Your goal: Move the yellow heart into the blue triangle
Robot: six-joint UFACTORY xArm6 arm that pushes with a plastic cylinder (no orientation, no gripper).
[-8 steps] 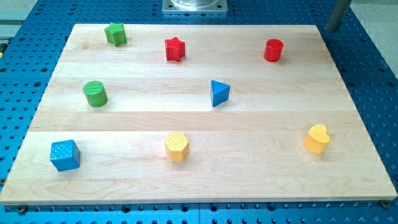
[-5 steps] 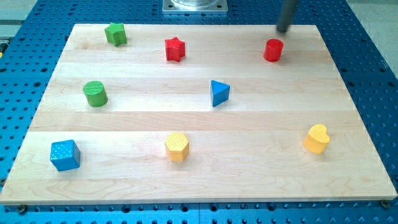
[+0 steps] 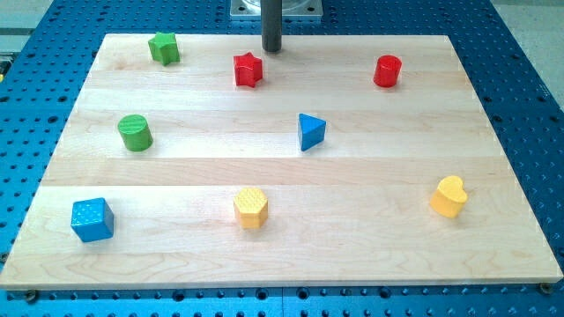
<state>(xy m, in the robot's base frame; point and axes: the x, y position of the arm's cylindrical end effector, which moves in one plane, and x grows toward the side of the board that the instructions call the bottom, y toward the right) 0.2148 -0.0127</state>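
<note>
My tip (image 3: 271, 49) is hanging bare, gripping nothing, near the board's (image 3: 423, 106) top edge. Eight blocks are lying below it: two red, two green, two blue, two yellow. The red star (image 3: 248, 70) is sitting just beside it. The blue triangle (image 3: 310, 132) and yellow heart (image 3: 448, 196) are resting well apart.

rod (image 3: 271, 22): upper part cut off by the view's top | metal base plate (image 3: 277, 9): cropped at top, partly behind rod
</note>
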